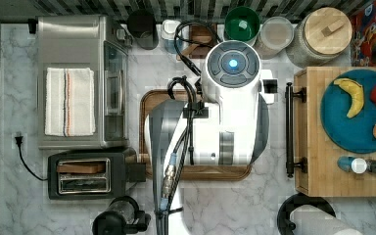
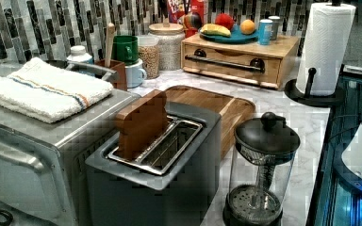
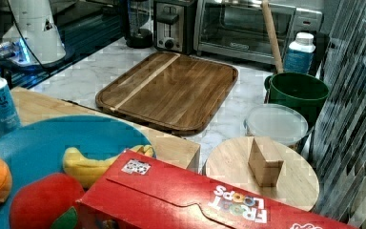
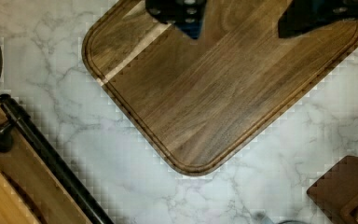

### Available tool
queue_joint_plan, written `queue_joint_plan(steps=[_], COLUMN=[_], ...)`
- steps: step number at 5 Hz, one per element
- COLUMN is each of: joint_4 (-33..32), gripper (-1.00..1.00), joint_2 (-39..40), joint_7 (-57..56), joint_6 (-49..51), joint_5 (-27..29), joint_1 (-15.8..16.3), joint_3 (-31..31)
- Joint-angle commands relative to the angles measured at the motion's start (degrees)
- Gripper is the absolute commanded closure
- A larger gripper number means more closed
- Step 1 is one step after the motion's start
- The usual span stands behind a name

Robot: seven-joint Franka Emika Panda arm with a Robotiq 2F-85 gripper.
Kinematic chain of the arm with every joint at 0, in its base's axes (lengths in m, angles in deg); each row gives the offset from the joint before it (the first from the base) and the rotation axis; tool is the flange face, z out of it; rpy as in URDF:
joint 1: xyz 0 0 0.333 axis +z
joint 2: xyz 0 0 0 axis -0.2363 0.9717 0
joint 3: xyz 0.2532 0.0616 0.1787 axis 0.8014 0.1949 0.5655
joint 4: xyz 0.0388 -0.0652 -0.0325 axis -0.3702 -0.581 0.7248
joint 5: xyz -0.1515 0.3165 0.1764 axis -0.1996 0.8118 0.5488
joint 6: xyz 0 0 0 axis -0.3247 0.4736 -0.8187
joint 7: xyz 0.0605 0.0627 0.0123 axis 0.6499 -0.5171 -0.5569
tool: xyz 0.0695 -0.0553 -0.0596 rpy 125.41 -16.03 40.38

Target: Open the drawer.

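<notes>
The drawer [image 2: 233,68] is a light-wood box in its matching cabinet [image 1: 318,166], at the top view's right. Its front sits flush with the cabinet. A long black bar handle [image 1: 289,129] runs across the front, also seen as the handle [image 2: 226,61] and the handle [image 4: 51,158]. My gripper [image 4: 240,25] hangs open over the dark brown wooden tray [image 4: 214,93], with nothing between its black fingers [image 4: 186,16]. It is well apart from the handle. The white arm [image 1: 230,98] stands over the tray in the top view.
A blue plate [image 1: 340,127] with fruit and shakers [image 1: 367,166] rest on the cabinet. Paper towel roll [image 2: 325,47] stands beside it. Toaster oven [image 1: 78,81], toaster [image 1: 85,174] and French press [image 2: 261,169] are at the top view's left. Jars and cups [image 1: 242,24] line the back wall.
</notes>
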Motion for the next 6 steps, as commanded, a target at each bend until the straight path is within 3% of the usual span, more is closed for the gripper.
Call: queue_joint_plan(steps=[1,2,3,6], joint_4=[-0.04,-0.04,-2.93,-7.14], gripper=[-1.00,-1.00,-1.00,-1.00], joint_2=[0.02,0.02,-0.92,-2.30], joint_7=[-0.33,-0.33,-7.49,-30.24], joint_6=[-0.11,-0.11,-2.83,-3.72], joint_5=[-0.07,-0.08,2.08,0.76], joint_1=[-0.09,-0.24,-1.20,-4.05], joint_3=[0.10,0.25,-0.50,-3.48])
